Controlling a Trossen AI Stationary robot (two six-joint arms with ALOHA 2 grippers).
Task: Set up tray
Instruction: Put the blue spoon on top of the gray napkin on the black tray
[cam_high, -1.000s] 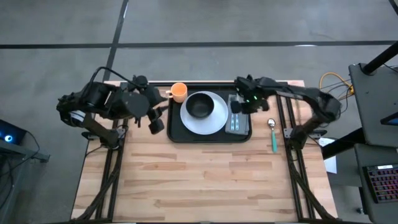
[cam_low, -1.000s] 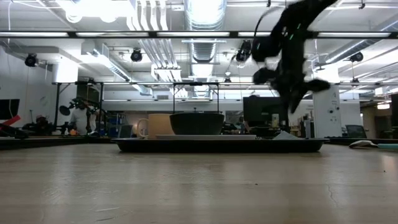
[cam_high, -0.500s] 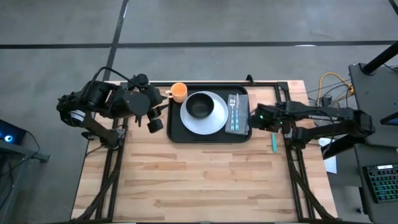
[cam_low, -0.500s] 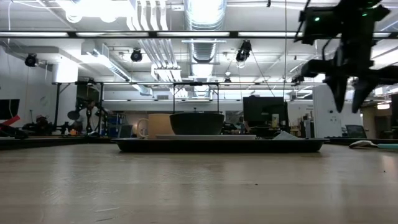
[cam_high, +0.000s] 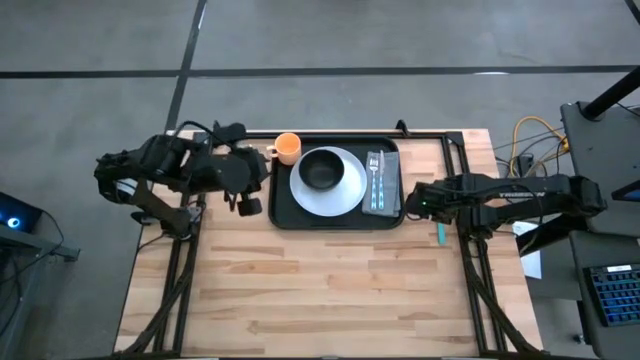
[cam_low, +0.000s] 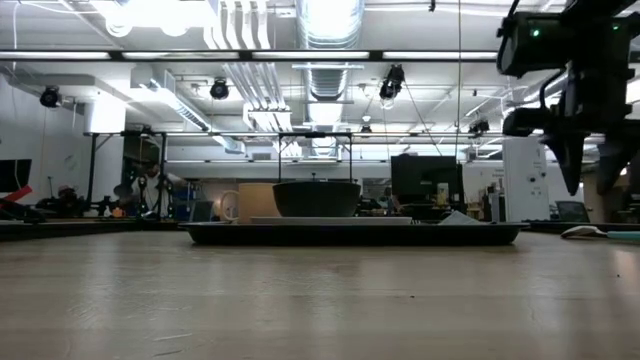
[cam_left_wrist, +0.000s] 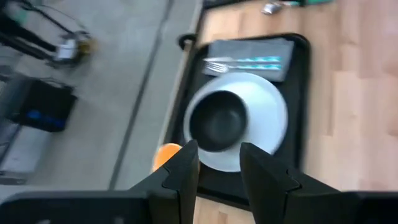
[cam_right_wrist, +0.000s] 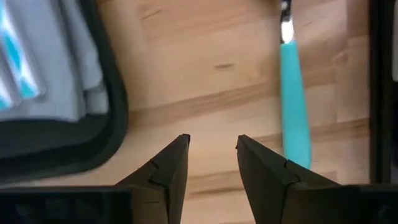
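The black tray (cam_high: 283, 215) lies at the table's far middle. It carries a white plate (cam_high: 345, 195) with a black bowl (cam_high: 321, 170), an orange cup (cam_high: 287, 148) and a grey napkin (cam_high: 388, 195) with a fork (cam_high: 375, 170) on it. A teal-handled spoon (cam_right_wrist: 292, 106) lies on the table right of the tray. My right gripper (cam_right_wrist: 211, 149) is open and empty above the wood between the tray's near right corner (cam_right_wrist: 93, 124) and the spoon. My left gripper (cam_left_wrist: 219, 158) is open and empty, left of the tray.
The tray's near right corner and the spoon flank my right gripper (cam_high: 420, 203). Black frame rails (cam_high: 455, 165) run along the table's right side. Bare wood (cam_high: 330, 290) fills the table's near half. My left gripper (cam_high: 250, 190) hovers by the tray's left rim.
My right gripper has gone from over the napkin on the tray toward the table's right and near edges, off the tray, and now hangs over the wood beside the spoon. The fork lies uncovered on the napkin.
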